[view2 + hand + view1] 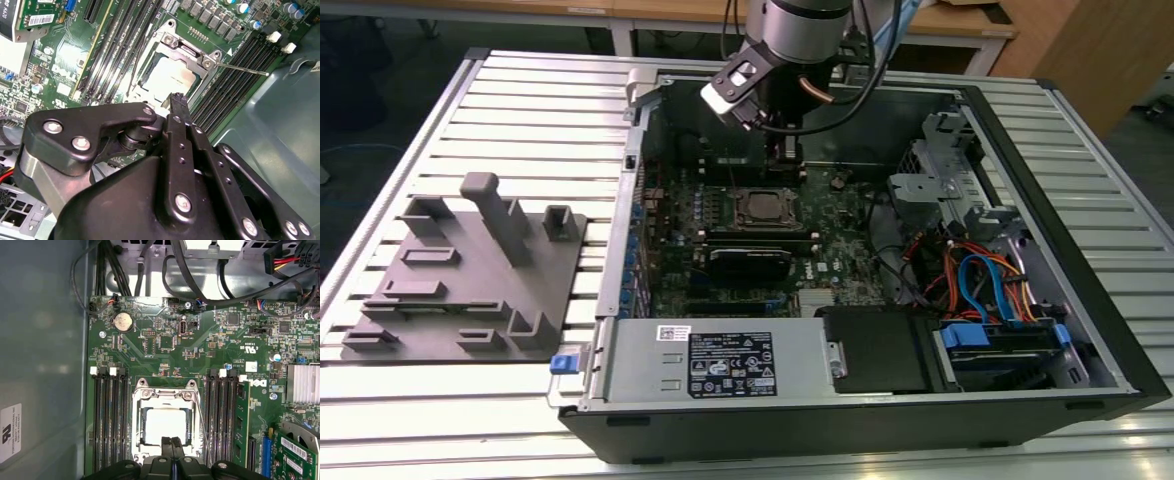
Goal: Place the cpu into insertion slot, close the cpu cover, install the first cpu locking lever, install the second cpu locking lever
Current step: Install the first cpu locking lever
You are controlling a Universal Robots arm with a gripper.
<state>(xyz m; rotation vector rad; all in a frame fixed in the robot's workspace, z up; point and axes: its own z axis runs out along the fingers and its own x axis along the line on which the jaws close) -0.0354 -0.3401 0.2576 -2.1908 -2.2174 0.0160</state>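
The cpu (162, 425) lies in the insertion slot (765, 207), and the cpu cover (162, 396) seems to lie flat on it, with the metal top showing through the window. In both wrist views the gripper (172, 447) has its two fingers pressed together with nothing between them. The tips hang just at the edge of the cover. Beside the socket a thin locking lever (202, 427) runs at a slant and looks not hooked.

The lever is a narrow, springy rod. If the closed tips push it a little off centre, it may slip away and jump back. The tips could then hit the memory slots (220, 420) or the green board (165, 347) near it. If the cover is not fully seated, forcing the lever could press unevenly on the chip.
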